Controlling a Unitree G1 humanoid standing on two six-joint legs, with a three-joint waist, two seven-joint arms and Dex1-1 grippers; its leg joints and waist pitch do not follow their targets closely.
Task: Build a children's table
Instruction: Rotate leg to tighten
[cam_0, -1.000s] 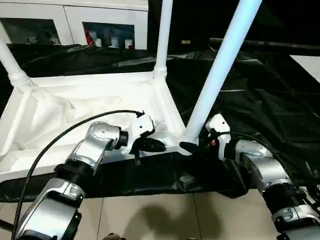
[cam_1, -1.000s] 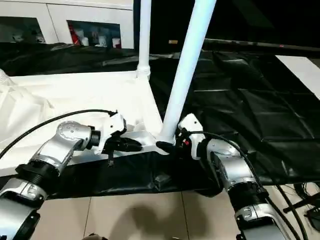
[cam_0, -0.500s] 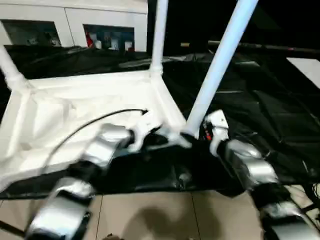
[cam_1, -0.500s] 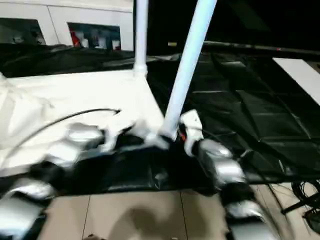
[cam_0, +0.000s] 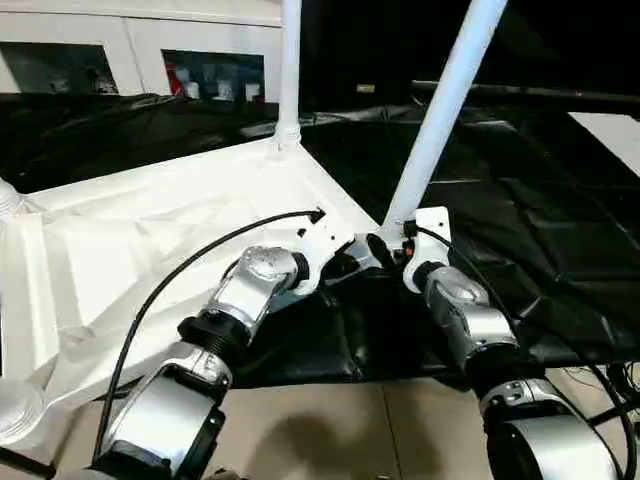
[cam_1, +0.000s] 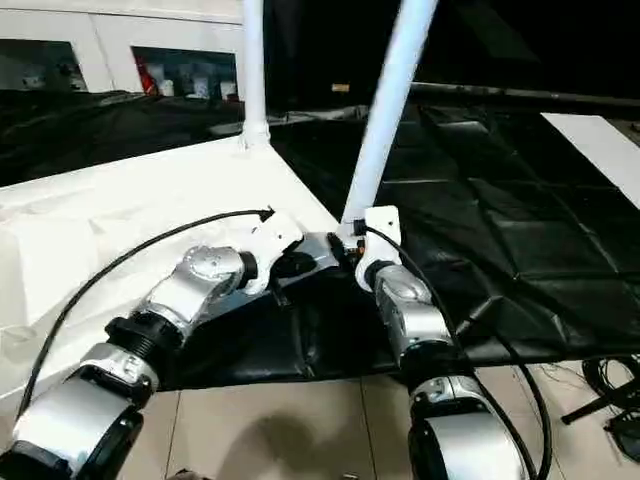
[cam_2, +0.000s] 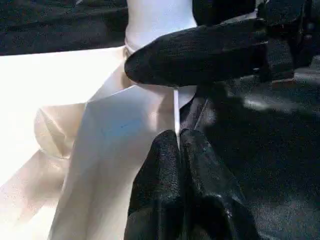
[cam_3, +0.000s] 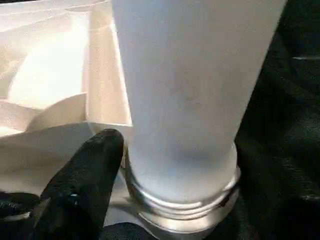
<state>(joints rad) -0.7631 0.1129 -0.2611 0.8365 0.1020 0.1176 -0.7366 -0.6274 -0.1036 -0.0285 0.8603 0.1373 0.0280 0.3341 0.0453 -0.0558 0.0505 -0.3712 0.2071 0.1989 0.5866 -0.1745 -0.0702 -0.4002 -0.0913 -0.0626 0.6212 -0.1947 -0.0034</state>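
I've swung the tabletop (cam_0: 150, 230) round; left gripper (cam_2: 178, 150) pinched shut, right gripper (cam_0: 385, 250) splayed beside the near-corner leg (cam_0: 440, 110), nearly seated

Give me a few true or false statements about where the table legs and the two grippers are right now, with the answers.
1. The tabletop lies underside up on black sheeting. True.
2. Both grippers are at the near leg's base. True.
3. The left gripper is wide open. False: its fingers are pressed together, at a thin white edge.
4. The far leg lies flat on the floor. False: it stands upright in its corner socket.
5. The white cabinet stands behind the work. True.
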